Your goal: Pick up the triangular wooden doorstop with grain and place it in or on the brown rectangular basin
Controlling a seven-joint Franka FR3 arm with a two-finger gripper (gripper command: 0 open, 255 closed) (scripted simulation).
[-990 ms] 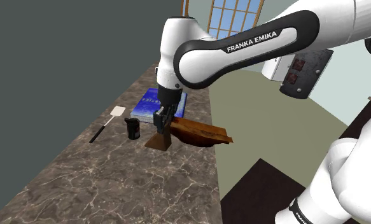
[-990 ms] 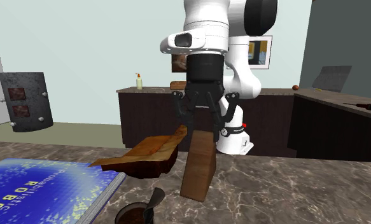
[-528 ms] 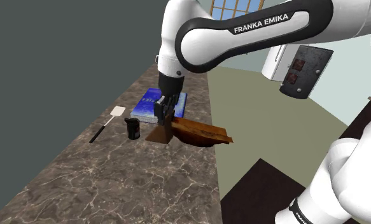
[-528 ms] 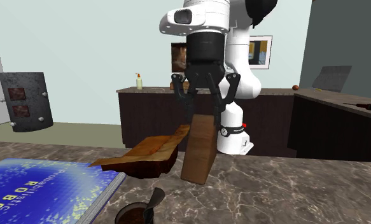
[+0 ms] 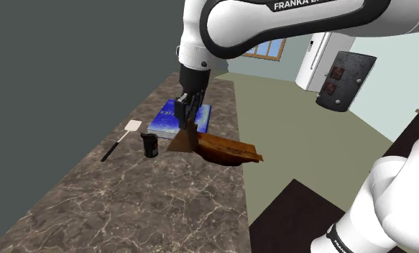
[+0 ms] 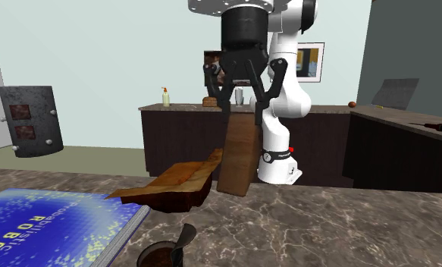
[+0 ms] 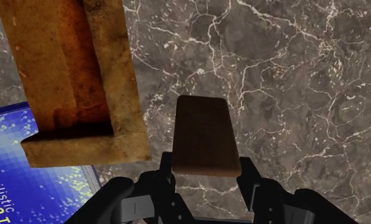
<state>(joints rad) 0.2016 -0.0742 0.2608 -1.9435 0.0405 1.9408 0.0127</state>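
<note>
Brown doorstop (image 6: 238,159) in the clasp of the gripper (image 6: 243,112), upper end hidden between the fingers (image 7: 251,184)

One doorstop (image 7: 205,137), basin (image 7: 117,83), book (image 6: 45,220), cup (image 5: 151,145), spatula (image 5: 133,126)

The doorstop (image 7: 206,135) is dark brown with faint grain. The basin (image 7: 69,76) is mottled orange-brown, paler at its rim. The tabletop (image 7: 292,83) is grey-brown marble with white veins. The book (image 7: 25,178) is bright blue, speckled pale, with white lettering. The end effector (image 7: 207,172) is black. At ten o'clock from the black cup (image 5: 150,144) in the shoulder view lies a white-headed, black-handled spatula (image 5: 134,126).
</note>
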